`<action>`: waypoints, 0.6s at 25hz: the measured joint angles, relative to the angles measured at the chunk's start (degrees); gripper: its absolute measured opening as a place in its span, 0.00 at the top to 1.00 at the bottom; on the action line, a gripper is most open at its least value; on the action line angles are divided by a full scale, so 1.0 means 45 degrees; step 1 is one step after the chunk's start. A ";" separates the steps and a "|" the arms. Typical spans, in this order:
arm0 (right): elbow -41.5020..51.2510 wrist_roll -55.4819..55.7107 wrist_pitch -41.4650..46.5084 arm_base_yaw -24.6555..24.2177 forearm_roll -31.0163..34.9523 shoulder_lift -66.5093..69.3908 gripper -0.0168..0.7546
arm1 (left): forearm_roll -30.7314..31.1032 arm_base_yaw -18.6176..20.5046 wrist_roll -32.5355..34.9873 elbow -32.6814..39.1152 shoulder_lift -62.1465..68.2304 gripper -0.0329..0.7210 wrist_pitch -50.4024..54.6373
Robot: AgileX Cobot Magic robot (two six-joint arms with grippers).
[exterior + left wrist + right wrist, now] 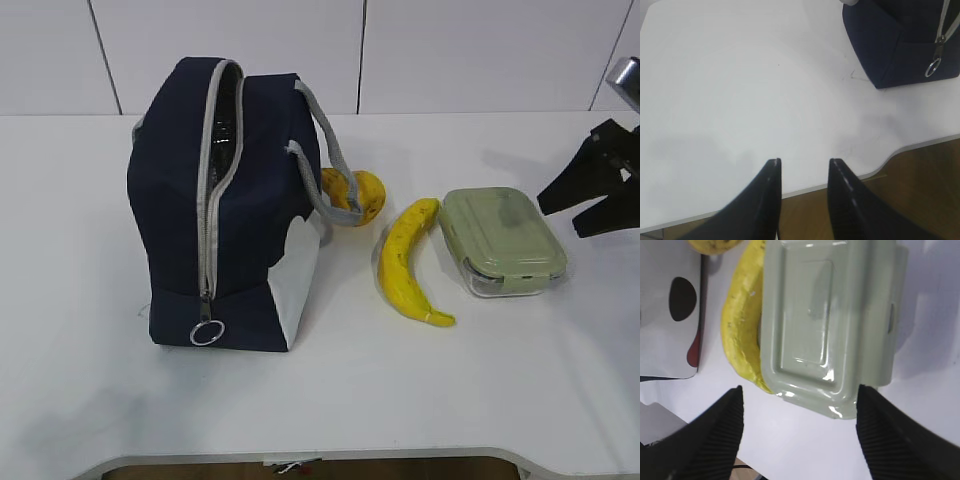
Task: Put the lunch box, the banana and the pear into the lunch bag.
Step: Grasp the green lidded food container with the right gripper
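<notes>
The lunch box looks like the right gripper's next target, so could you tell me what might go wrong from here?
1. The banana lies right against the lunch box, so a finger of the open right gripper may well catch or shove it.
2. The lunch bag is unzipped only to a narrow slit, which the box may not pass through.
3. The pear sits against the bag, under its grey handle, which could snag a later grasp.
</notes>
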 joint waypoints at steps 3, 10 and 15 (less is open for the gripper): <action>-0.0300 -0.0370 0.0000 0.0000 0.0000 0.0544 0.25 | 0.0000 0.0000 0.0000 0.0000 0.0051 0.63 0.0000; -0.1672 -0.0799 -0.0026 0.0000 0.0041 0.1493 0.25 | 0.0000 0.0000 0.0000 0.0000 0.0051 0.63 0.0000; -0.2006 -0.0893 -0.0052 0.0000 0.0049 0.2049 0.25 | 0.0000 0.0000 0.0000 0.0000 0.0051 0.63 0.0000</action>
